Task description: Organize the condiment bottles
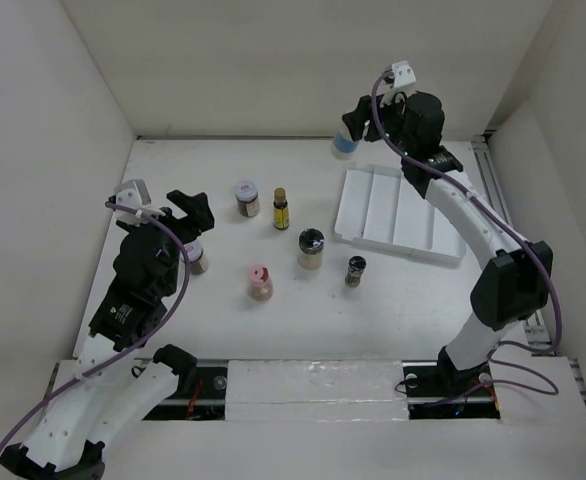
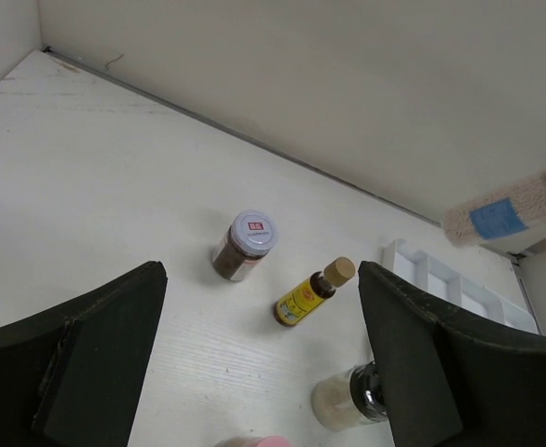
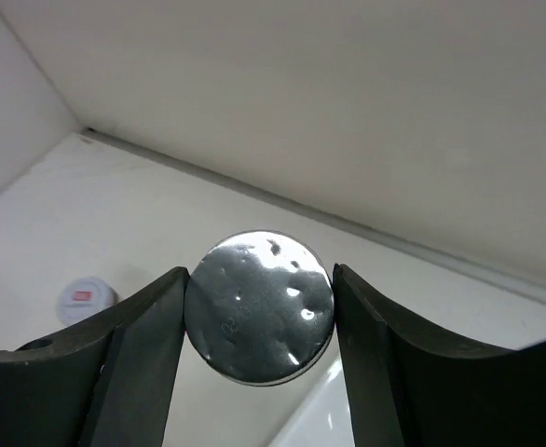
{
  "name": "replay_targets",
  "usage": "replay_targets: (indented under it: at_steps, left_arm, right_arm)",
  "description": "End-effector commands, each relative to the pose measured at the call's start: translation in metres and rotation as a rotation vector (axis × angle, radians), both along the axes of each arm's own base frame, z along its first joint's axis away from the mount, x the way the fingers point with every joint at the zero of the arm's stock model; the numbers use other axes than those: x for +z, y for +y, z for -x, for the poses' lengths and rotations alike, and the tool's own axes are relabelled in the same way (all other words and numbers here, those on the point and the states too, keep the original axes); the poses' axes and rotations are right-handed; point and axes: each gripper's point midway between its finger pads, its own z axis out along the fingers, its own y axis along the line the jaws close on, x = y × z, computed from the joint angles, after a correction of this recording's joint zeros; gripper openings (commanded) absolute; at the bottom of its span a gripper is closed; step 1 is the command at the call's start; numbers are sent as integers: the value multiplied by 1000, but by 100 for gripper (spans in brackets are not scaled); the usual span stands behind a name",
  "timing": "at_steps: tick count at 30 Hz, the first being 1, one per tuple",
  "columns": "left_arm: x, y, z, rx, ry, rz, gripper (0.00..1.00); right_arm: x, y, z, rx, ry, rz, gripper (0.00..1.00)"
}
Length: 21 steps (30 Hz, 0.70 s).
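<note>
Near the tray (image 1: 383, 212), right gripper (image 3: 259, 284) pinches blue-labelled jar (image 1: 345, 144) (left gripper's (image 2: 262, 289) fingers (image 2: 115, 345) spread).

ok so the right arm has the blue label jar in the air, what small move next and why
Probably swing it a little right and toward the arms, to hang over the white tray. The right end effector is clamped on the blue-labelled jar, held off the table just past the tray's far-left corner, and no bottle stands in the tray.
</note>
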Motion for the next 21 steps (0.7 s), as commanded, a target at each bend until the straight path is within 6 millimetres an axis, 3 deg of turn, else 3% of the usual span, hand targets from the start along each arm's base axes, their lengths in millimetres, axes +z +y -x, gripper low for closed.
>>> replay_targets:
  at_steps: [1,6,13,15,16,21]
  left_arm:
    - [12,0,0,-4,-50,25,80]
    - [10,-3,-2,-13,-42,21,80]
    - [10,-3,-2,-13,-42,21,80]
    - [5,-4,-4,-13,-24,12,80]
    - [5,-4,-4,-13,-24,12,80]
    - [7,-4,-4,-13,-32,16,80]
  right_arm:
    - [-13,-18,-22,-61,17,-20,45]
    - [-54,-43,-50,-144,101,18,45]
    - [-99,-63,-68,-214,191,62,45]
    - [-105,-69,-73,-226,199,64,45]
    - [-117,-68,-77,-226,219,71,45]
    - [-129,-72,-95,-244,227,83,45]
